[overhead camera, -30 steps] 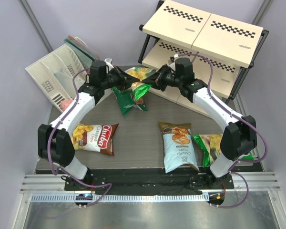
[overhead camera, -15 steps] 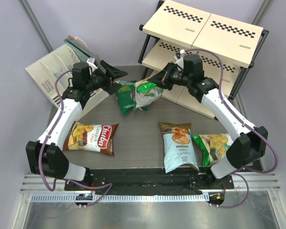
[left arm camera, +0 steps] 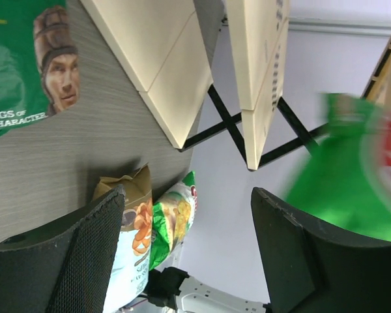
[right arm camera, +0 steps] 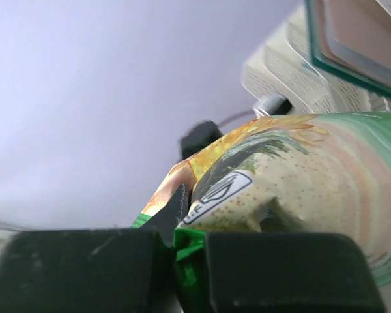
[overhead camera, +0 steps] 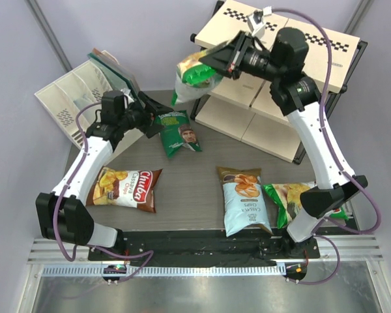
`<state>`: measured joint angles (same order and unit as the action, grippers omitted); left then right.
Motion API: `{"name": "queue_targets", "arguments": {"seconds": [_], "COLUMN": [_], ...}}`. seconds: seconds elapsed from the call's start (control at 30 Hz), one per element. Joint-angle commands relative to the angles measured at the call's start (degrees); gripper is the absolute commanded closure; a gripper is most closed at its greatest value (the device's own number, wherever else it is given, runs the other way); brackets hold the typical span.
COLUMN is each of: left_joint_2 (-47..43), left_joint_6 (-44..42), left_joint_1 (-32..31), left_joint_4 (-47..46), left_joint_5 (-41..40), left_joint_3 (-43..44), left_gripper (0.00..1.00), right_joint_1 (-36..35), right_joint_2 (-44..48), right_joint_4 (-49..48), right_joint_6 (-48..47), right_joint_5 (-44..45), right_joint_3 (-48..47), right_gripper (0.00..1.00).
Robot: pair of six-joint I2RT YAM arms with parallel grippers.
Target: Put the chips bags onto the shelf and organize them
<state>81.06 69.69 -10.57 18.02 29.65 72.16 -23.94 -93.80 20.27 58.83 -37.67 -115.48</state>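
My right end effector is closed tight on the top edge of one green-and-white chips bag. The bag hangs in the air, high above the far part of the surface, just beside the left edge of the top board of the shelf. From the overhead view I cannot tell whether the bag touches that board.

My left end effector is wide open and holds nothing. It is well up in the air, near the far left corner of the surface, close to the white slotted organizer and just beside a dark green bag that lies flat near the far edge.

Three more bags lie flat on the surface. The brown bag is near the left edge. The light blue bag and the second green-and-white bag lie side by side at the near right corner.
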Motion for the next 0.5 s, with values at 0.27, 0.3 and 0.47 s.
{"name": "queue_targets", "arguments": {"seconds": [0.27, 0.3, 0.47], "left_joint_2": [-3.01, -3.01, -2.31], "left_joint_6": [-3.33, -3.25, -2.98], "left_joint_1": [1.08, 0.99, 0.99], "left_joint_4": [3.51, 3.51, 2.9], "left_joint_5": [-2.14, -2.14, -1.61], "left_joint_3": [0.17, 0.09, 0.35], "left_gripper": [0.23, 0.23, 0.23], "right_joint_1": [6.88, 9.68, 20.68], "right_joint_2": [-0.95, -0.51, 1.07], "right_joint_4": [-8.58, -8.58, -10.86], "right_joint_6": [-6.07, -6.7, -7.24], "right_joint_5": [2.68, 3.3, 5.24], "right_joint_3": [-18.29, -18.55, -20.3], "right_gripper": [0.99, 0.99, 0.99]}}
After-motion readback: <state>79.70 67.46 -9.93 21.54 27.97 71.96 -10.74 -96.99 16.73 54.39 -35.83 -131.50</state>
